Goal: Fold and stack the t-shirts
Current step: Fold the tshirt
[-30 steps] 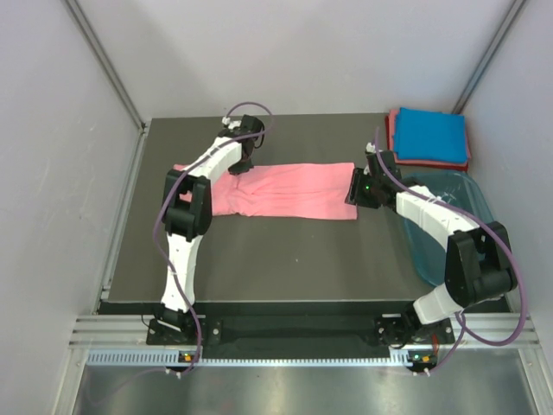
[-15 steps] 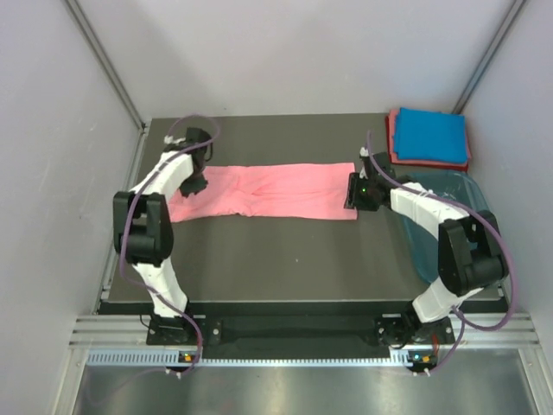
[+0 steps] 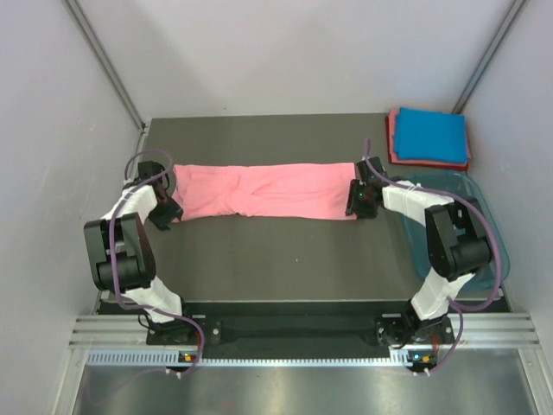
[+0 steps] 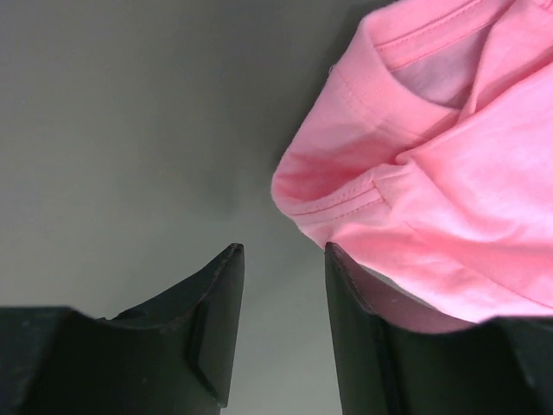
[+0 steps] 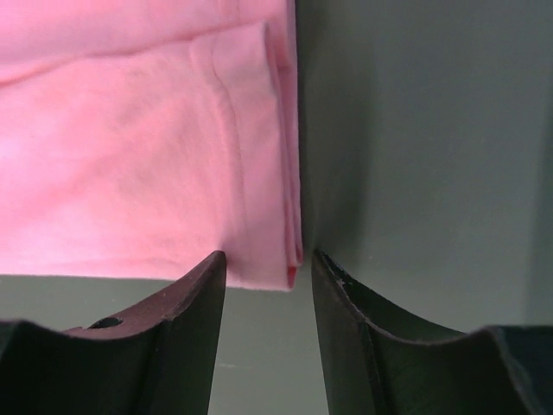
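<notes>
The salmon-pink t-shirt (image 3: pixel 276 190) lies as a long flat strip across the dark table. My left gripper (image 3: pixel 166 214) is open and empty at the strip's left end. In the left wrist view the gripper (image 4: pixel 283 251) has bare table between its fingers, and the shirt's hemmed corner (image 4: pixel 415 190) lies just beyond the right finger (image 4: pixel 363 337). My right gripper (image 3: pixel 357 206) is open at the strip's right end. In the right wrist view the gripper (image 5: pixel 268 257) has the shirt's folded corner (image 5: pixel 259 216) between its fingertips. The bright blue t-shirt (image 3: pixel 429 134) lies folded on the reddish-pink one (image 3: pixel 393 143) at the back right.
A translucent teal tub (image 3: pixel 454 181) stands at the right edge, partly under my right arm. The table (image 3: pixel 285 251) ends in metal rails at the left and the front. Grey walls close in on three sides.
My left gripper has swung from the shirt's back left part out to its left end. The bunched left part now lies drawn out leftward and flatter. My right gripper has come down toward the table.
</notes>
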